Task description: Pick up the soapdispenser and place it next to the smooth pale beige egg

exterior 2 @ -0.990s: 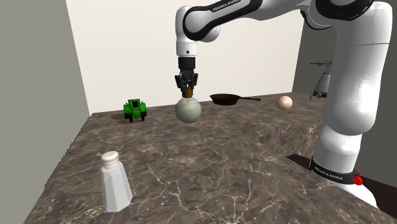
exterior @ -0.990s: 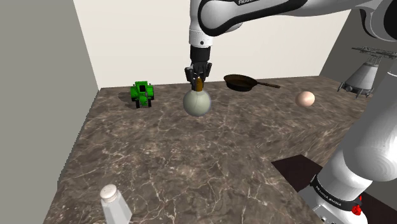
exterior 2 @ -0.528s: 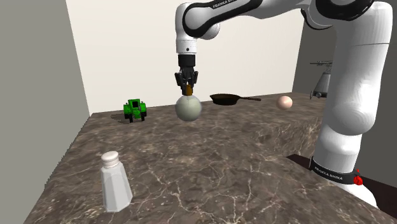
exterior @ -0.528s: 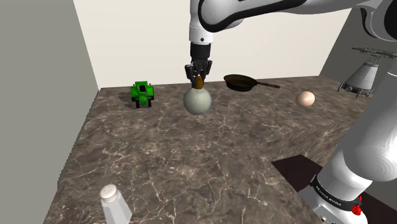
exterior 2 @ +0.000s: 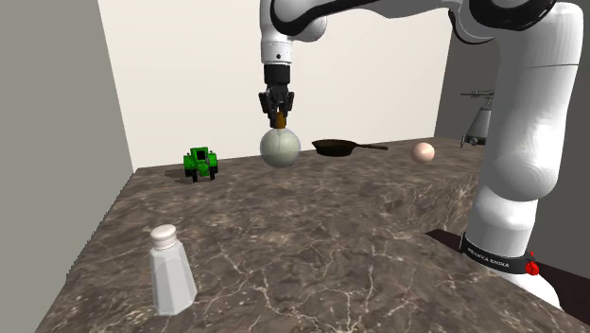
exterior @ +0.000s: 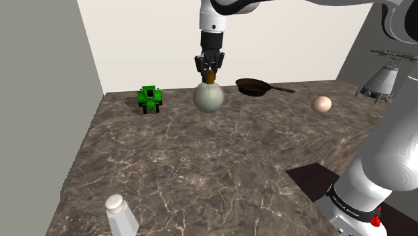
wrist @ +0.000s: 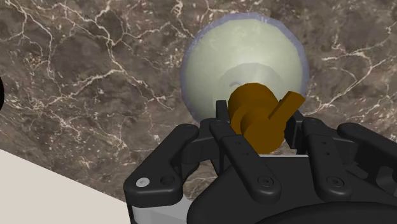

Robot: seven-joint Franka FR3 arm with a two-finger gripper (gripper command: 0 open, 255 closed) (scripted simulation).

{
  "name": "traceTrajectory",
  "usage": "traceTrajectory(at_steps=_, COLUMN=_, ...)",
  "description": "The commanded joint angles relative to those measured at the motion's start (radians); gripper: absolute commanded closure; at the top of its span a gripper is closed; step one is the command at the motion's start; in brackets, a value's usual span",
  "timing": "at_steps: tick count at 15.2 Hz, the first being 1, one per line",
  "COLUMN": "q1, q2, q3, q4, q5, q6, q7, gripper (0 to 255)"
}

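Soapdispenser point(exterior: 208, 98), a pale globe with a brown pump, hangs over the middle of the tabletop point(exterior: 201, 167), its pump pinched in the pincer point(exterior: 210, 71). Pick-up looks done. Carrying it right and setting it beside the egg point(exterior: 321, 103), well apart at far right, is still to do.

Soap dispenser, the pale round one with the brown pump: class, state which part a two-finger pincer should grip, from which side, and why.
Grip the brown pump at the top, coming straight down from above. The soap dispenser hangs upright; its globe body looks too wide and smooth to clamp, while the narrow pump fits between the jaws. The pincer holds it that way.
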Motion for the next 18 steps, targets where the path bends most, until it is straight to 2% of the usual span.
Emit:
traceTrajectory(at_steps=1, q1=0.000, q2=0.001, q3=0.000, q4=0.029, q5=0.000, q6=-0.028, q7=-0.002, gripper=255)
traceTrajectory(at_steps=18, q1=0.014, q2=0.071, q3=0.008, q4=0.349, q5=-0.021, q6=-0.282, q7=0.003, gripper=255)
